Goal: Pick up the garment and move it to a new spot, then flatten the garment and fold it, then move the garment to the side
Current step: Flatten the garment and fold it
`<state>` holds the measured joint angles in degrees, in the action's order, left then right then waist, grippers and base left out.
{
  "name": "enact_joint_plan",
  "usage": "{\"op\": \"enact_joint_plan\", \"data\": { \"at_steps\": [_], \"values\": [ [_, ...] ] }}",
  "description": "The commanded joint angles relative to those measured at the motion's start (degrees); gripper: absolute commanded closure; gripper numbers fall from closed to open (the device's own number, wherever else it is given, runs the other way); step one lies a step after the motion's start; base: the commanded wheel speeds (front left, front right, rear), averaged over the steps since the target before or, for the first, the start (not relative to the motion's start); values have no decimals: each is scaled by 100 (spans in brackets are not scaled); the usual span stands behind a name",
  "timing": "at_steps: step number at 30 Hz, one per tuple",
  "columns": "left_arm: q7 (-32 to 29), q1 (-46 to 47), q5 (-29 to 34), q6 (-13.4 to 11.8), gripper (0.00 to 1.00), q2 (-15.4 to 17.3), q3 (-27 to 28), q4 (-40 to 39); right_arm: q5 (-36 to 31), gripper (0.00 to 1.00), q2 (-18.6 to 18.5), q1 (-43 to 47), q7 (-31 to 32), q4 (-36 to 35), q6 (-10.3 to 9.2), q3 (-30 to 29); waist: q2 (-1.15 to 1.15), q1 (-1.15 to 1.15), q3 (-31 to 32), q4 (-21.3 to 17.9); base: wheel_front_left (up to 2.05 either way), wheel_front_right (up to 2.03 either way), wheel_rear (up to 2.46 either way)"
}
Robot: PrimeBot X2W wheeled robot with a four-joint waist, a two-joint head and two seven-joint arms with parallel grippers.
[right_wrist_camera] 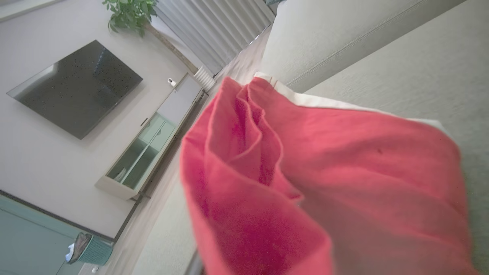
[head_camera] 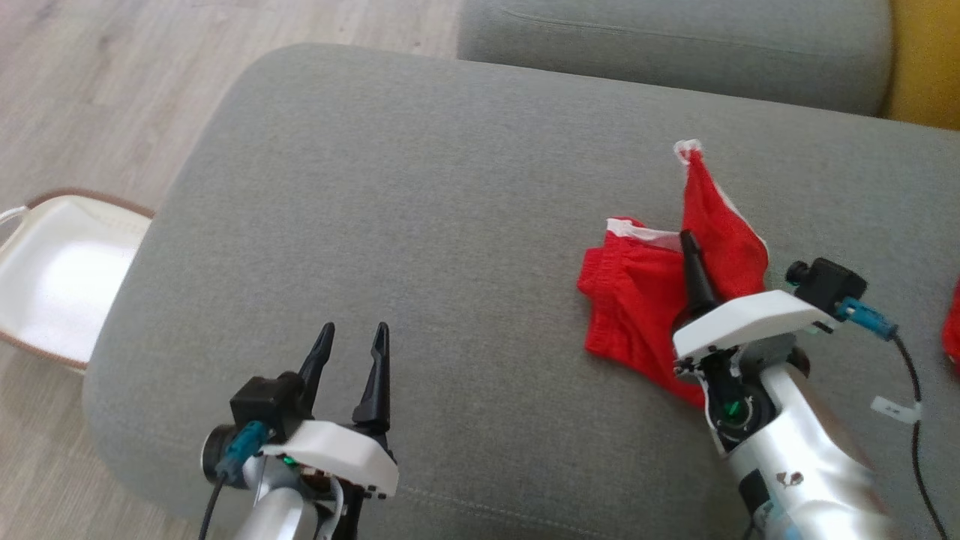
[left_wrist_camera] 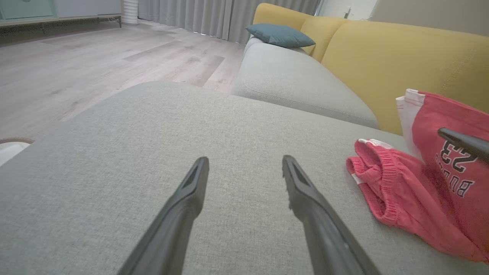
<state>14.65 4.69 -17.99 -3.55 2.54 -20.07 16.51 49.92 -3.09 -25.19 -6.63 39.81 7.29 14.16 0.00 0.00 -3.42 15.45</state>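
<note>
The garment (head_camera: 637, 300) is a pair of red shorts with white trim, lying bunched on the right side of the grey sofa cushion (head_camera: 450, 187). My right gripper (head_camera: 688, 241) is shut on the garment, and one leg stands up in a peak above the fingers. The left wrist view shows the garment (left_wrist_camera: 401, 198) with black lettering and a right finger (left_wrist_camera: 460, 140) against it. Red cloth (right_wrist_camera: 305, 183) hangs close to the lens in the right wrist view and hides the fingers. My left gripper (head_camera: 355, 328) (left_wrist_camera: 245, 160) is open over bare cushion, well left of the garment.
A white bag with a brown rim (head_camera: 60, 277) sits on the wood floor left of the cushion. A second grey cushion (head_camera: 675, 45) lies behind, with a yellow backrest (left_wrist_camera: 401, 61) and a blue pillow (left_wrist_camera: 279, 34). Another red item (head_camera: 952, 330) shows at the right edge.
</note>
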Motion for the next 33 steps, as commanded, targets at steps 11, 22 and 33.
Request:
{"op": "enact_joint_plan", "data": {
  "at_steps": [11, 22, 33],
  "values": [
    [35, -5, -57, -44, 0, 33, 244, -101, 308, 0, 21, 82, 32, 79, 20, 1150, 0, 0, 102, 353, 0, 0, 0],
    [35, 53, -84, -78, 0, 33, 308, -172, 444, 0, 21, -172, 252, 617, 20, 2003, 0, 0, 32, 147, 0, 0, 0],
    [35, 184, 48, -98, 0, 33, 677, -598, -777, 0, -138, -769, -722, 837, 20, 1971, 0, 0, 114, -859, 0, 0, 0]
  ]
}}
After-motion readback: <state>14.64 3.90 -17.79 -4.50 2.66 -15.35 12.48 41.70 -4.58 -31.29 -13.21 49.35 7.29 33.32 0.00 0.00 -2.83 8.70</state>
